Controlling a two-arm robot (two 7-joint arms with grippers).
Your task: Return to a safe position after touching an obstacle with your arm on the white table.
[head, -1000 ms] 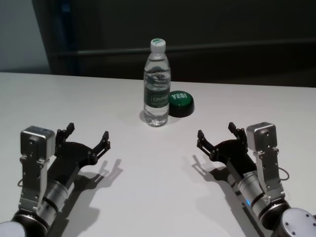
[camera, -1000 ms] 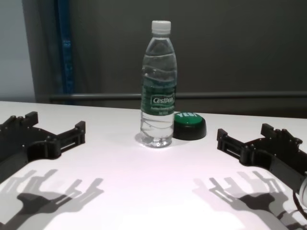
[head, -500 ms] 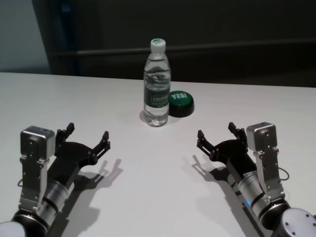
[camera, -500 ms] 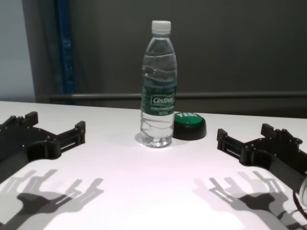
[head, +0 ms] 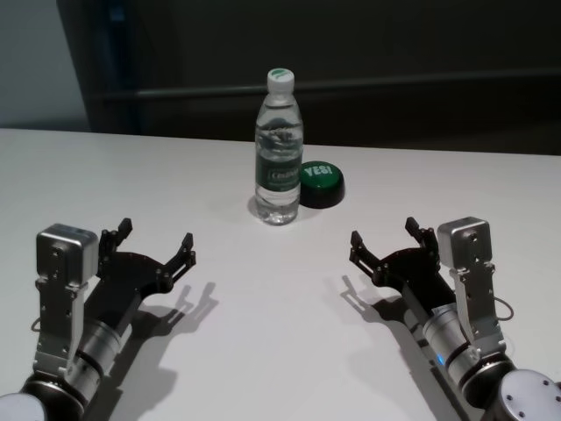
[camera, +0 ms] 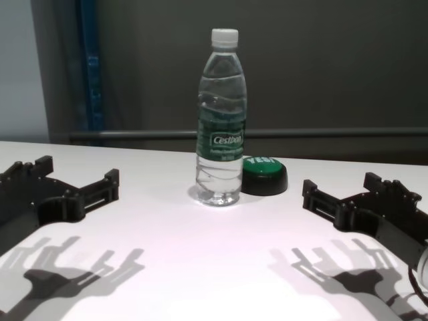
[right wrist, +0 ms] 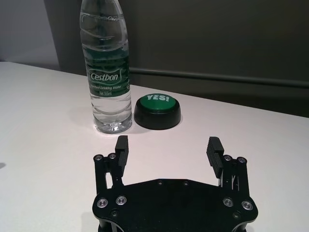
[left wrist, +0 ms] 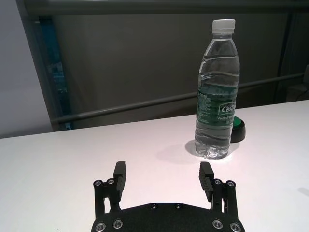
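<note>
Head view, near to far: the left gripper (head: 153,244) sits lower left and the right gripper (head: 386,244) lower right, both with fingers spread and holding nothing, above the white table (head: 263,333). The water bottle (head: 279,149) stands upright at upper centre, ahead and between them, well apart from both, neither arm clearly nearer. A green button (head: 321,184) sits just beside it on the right

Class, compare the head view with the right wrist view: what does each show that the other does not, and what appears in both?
Head view only: the left gripper, open, and the bottle's white cap.
Right wrist view only: the readable "Cestbon" lettering.
Both: the water bottle upright on the white table, the green button beside it, and the open right gripper.
</note>
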